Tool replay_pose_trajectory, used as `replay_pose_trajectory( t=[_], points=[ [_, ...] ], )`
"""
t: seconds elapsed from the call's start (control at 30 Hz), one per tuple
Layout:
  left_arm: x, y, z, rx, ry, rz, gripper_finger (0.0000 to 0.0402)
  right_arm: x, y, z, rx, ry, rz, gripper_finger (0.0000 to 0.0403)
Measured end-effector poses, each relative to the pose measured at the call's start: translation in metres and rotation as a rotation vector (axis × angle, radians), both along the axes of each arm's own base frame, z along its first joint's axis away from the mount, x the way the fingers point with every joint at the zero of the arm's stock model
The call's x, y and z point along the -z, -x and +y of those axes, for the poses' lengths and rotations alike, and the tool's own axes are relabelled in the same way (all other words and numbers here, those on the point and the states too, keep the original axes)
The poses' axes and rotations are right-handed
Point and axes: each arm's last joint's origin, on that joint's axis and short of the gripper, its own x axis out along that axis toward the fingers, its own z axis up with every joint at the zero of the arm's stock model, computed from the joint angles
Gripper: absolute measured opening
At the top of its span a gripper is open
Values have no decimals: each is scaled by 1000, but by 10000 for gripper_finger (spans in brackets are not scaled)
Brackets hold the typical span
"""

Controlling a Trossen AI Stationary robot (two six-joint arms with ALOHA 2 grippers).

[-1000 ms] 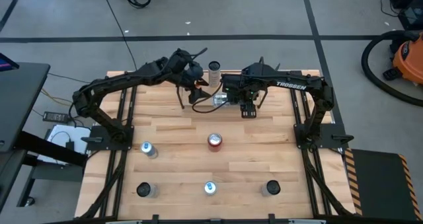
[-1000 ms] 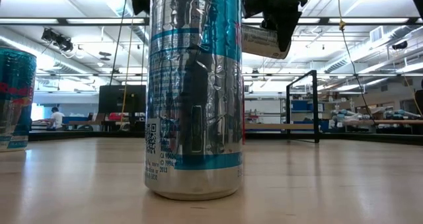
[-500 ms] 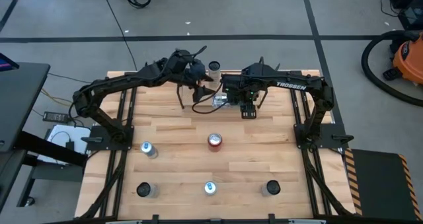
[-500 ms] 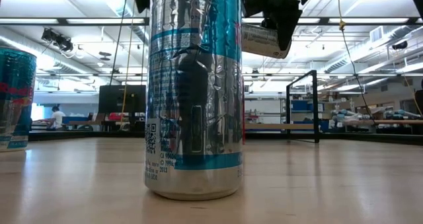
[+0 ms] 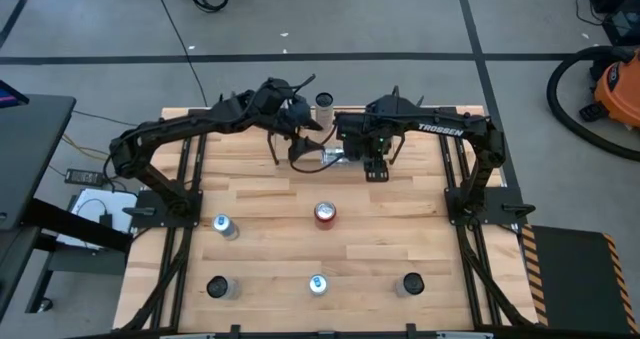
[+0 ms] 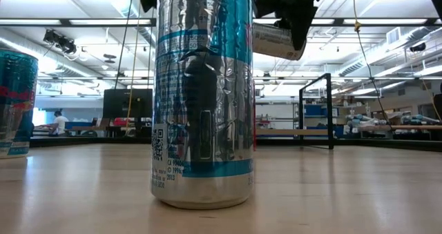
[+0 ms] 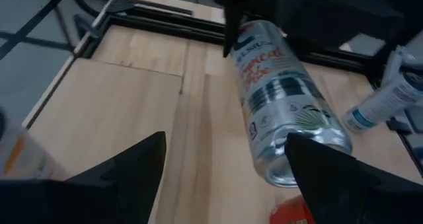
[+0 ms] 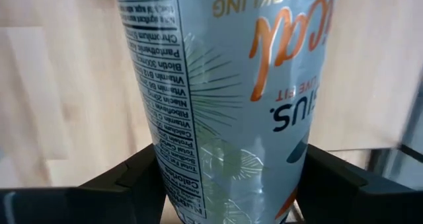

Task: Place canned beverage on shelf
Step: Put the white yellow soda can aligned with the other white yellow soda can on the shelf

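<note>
A pale canned beverage (image 5: 335,154) with orange lettering hangs lying on its side above the far middle of the table, with my right gripper (image 5: 354,153) shut on it. In the low view this can (image 6: 276,42) sits high under the dark gripper (image 6: 293,13). My left gripper (image 5: 308,131) stands open just left of the can's free end (image 7: 297,168); its fingers (image 7: 132,168) hold nothing. The shelf (image 6: 327,110), black rods around a wood board, shows behind in the low view. My right gripper pinches the can's round side wall (image 8: 225,164) between its two fingers (image 8: 129,181), near the end that points to the table's right. The fingers come from above, pointing down, and lie across the can. The can is lifted clear and lies nearly level.
A red can (image 5: 325,213) stands mid-table and several silver cans stand nearer the front, among them one (image 5: 222,226) at the left and one (image 6: 204,96) that fills the low view. Another can (image 5: 324,101) stands at the far edge. Black rails (image 5: 455,179) flank the table.
My left gripper has turned a little at the wrist, staying open beside the can's free end. My right gripper and the can have kept still.
</note>
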Motion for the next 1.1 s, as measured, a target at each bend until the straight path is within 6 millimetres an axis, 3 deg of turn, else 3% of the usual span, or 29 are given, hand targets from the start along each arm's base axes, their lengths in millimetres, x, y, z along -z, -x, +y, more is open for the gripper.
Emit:
replay_pose_trajectory(
  t=[0.5, 1.1],
  points=[
    [-27, 2, -15, 52, 29, 55, 316, 0, -2, 8, 8, -87, -23, 268],
    [-15, -20, -39, 146, 1, 58, 316, 0, -2, 7, -2, -76, -19, 268]
  ],
)
